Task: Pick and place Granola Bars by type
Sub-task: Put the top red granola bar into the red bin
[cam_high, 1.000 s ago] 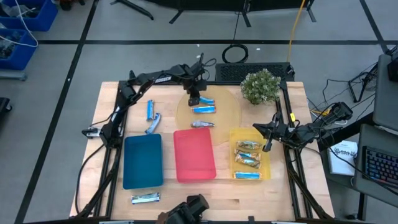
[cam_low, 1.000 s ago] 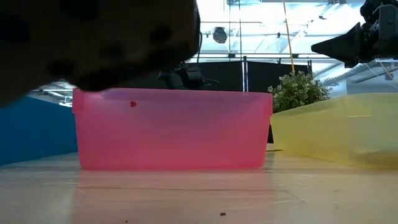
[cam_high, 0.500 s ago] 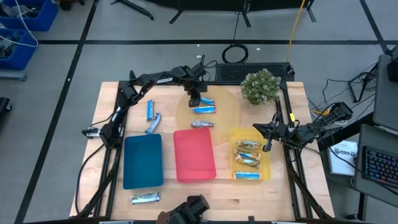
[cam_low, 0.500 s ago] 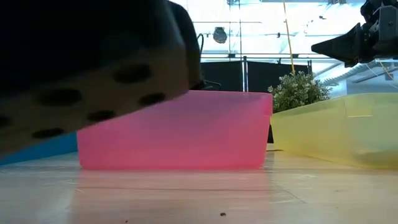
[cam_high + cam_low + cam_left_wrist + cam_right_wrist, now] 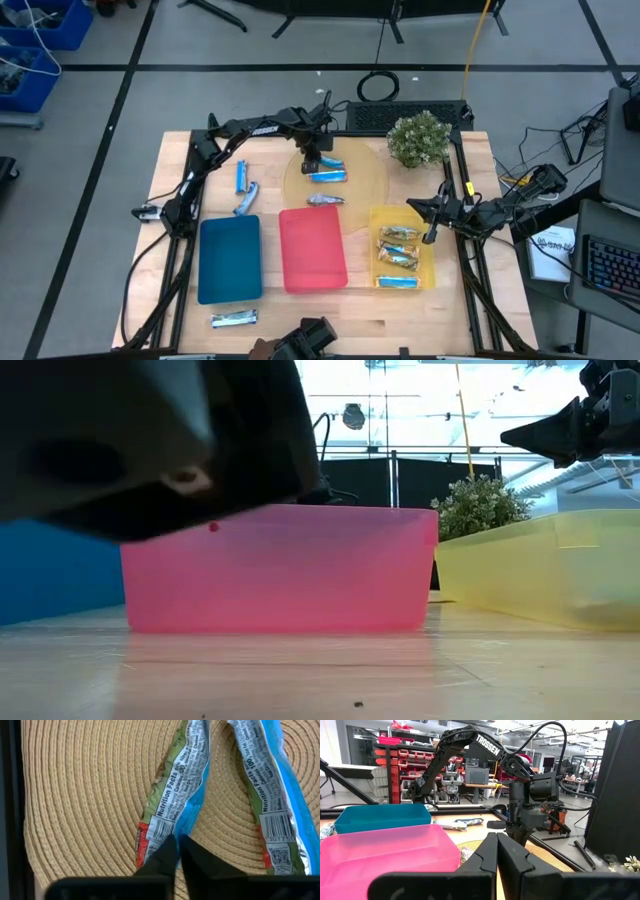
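Note:
My left gripper (image 5: 311,162) (image 5: 176,843) is over the round tan mat (image 5: 365,180), shut at the end of a bright blue granola bar (image 5: 335,162) (image 5: 177,785). A second blue bar (image 5: 328,176) (image 5: 270,780) lies beside it on the mat, and a silver bar (image 5: 325,199) rests at the mat's near edge. Two more bars (image 5: 240,177) (image 5: 246,200) lie on the table at the left, and one (image 5: 233,318) lies near the front edge. Several brown-gold bars and a blue one sit in the yellow tray (image 5: 432,262). My right gripper (image 5: 430,232) (image 5: 496,842) hangs shut above that tray. My left gripper pinches the near end of the blue bar's wrapper (image 5: 186,827) between its two fingers, coming from above and pointing down. The fingertips (image 5: 167,851) cover the corner of that end. The rest of the bar lies flat on the woven mat.
The blue tray (image 5: 230,258) and the red tray (image 5: 313,250) (image 5: 280,570) sit side by side toward the front. A potted plant (image 5: 418,138) stands at the far right. A dark object (image 5: 305,340) (image 5: 150,440) at the near edge blocks part of the low view.
Both arms have kept nearly still. The dark object close to the low camera has shifted and turned, covering a different part of that view.

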